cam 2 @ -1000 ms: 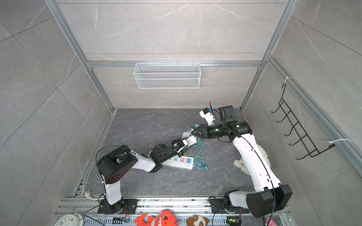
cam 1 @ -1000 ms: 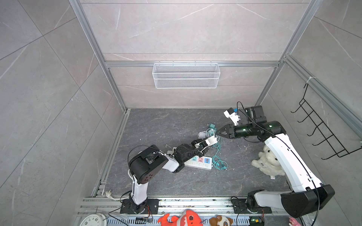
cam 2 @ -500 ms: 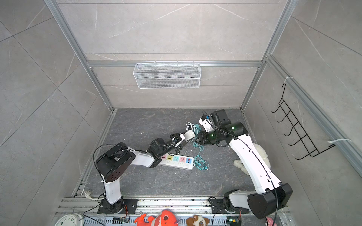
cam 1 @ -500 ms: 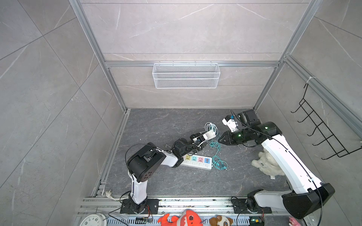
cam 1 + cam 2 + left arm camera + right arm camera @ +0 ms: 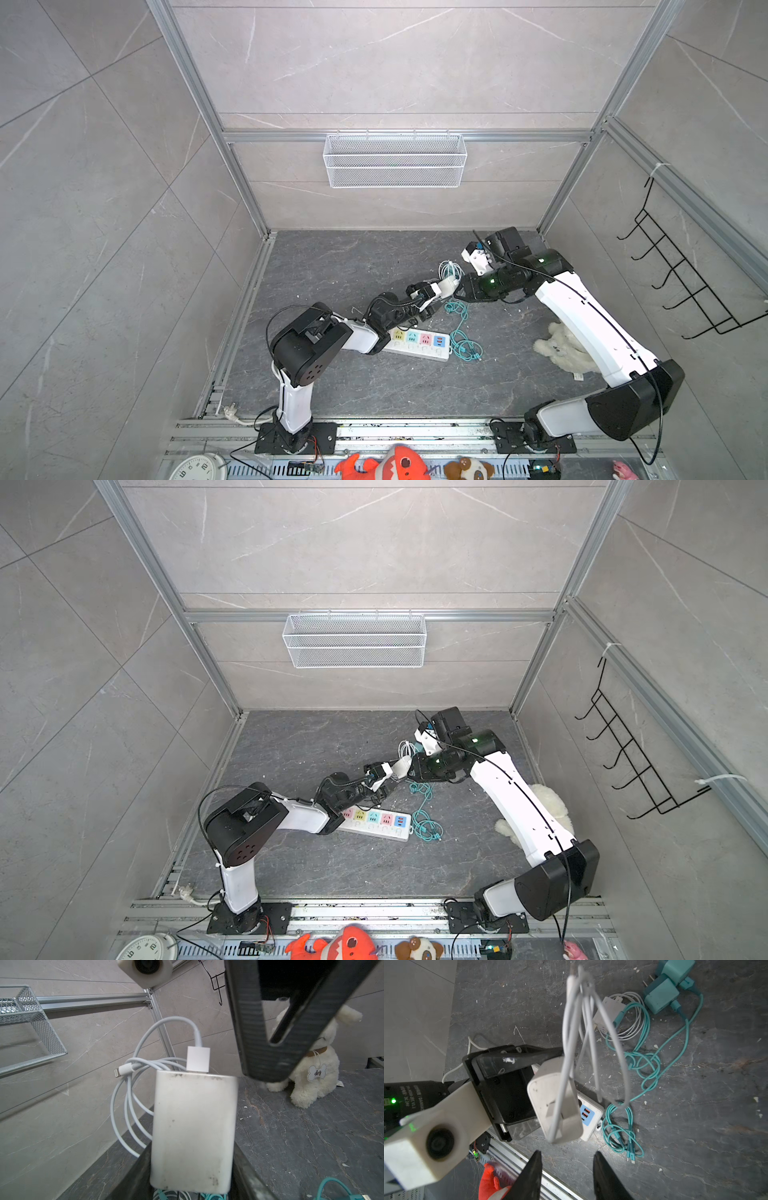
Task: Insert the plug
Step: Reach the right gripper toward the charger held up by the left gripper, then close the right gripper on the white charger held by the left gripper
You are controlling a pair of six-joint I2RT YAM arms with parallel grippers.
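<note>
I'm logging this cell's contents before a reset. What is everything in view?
white charger: 1, white, held off the floor, white cable coiled on it
second white charger: 1, white, floor
teal chargers: 2, teal, floor, beside it
power strip: 1, white, coloured sockets, mid-floor
teal cables: count unclear, teal, tangled by the power strip
plush dog: 1, white, floor, right side
wire basket: 1, white, back wall
hook rack: 1, black, right wall
clock: 1, white, front edge
small plush toys: 3, red, brown, pink, front edge
left gripper: 1, black, shut on the white charger
right gripper: 1, black, open, empty
</note>
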